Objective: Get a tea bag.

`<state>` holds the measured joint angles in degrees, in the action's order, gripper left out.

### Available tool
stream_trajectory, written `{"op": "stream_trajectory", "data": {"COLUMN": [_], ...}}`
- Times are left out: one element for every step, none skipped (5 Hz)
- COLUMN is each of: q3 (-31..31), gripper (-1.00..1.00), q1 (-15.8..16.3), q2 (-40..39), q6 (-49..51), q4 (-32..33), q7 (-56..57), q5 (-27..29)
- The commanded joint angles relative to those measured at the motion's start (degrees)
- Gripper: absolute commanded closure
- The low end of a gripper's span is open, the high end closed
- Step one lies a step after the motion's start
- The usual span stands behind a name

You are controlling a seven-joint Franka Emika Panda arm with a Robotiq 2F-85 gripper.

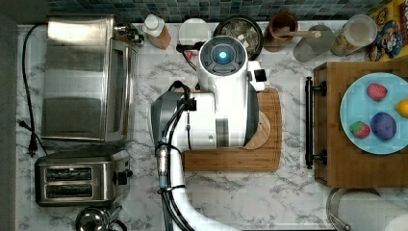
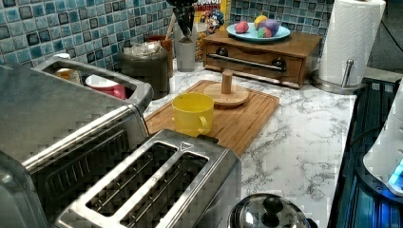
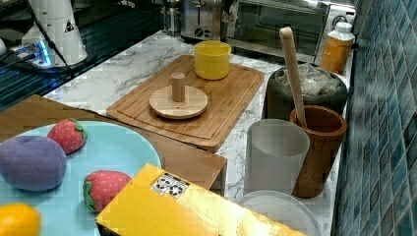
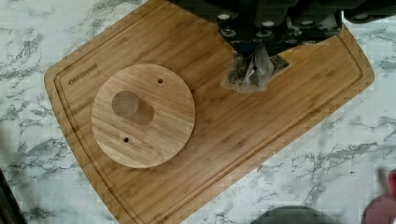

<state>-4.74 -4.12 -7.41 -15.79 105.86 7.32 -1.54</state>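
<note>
In the wrist view the gripper (image 4: 254,60) hangs over the bamboo cutting board (image 4: 261,126), its jaws clenched on a tea bag (image 4: 252,72) that dangles crumpled from between the fingertips, clear of the board's surface. Bare bamboo lies beneath the sachet, and the board's grooved edge gives way to marble countertop (image 4: 336,154) on the open sides. The round wooden lid (image 4: 142,116) lies flat on the board, well apart from the tea bag, knob up.

In the right view the lid (image 3: 178,101) sits mid-board with the yellow mug (image 3: 212,59) behind it near the board's far edge. To the right view's right of the board stands the dark canister (image 3: 306,93), open and full of pale sachets. Nearer the camera, a frosted cup (image 3: 275,155) and a wooden utensil holder (image 3: 318,147) crowd the tiled wall.
</note>
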Motion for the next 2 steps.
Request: {"op": "stream_trajectory", "data": {"q3": [-0.5,-0.8], "gripper": [1.00,1.00], "q1": [0.2,0.0], "q2": [3.4,3.4], "q6": [-0.3,-0.3], "q4": [-0.6,-0.6], "q7": [2.0,2.0], "q5": [1.2,1.2]}}
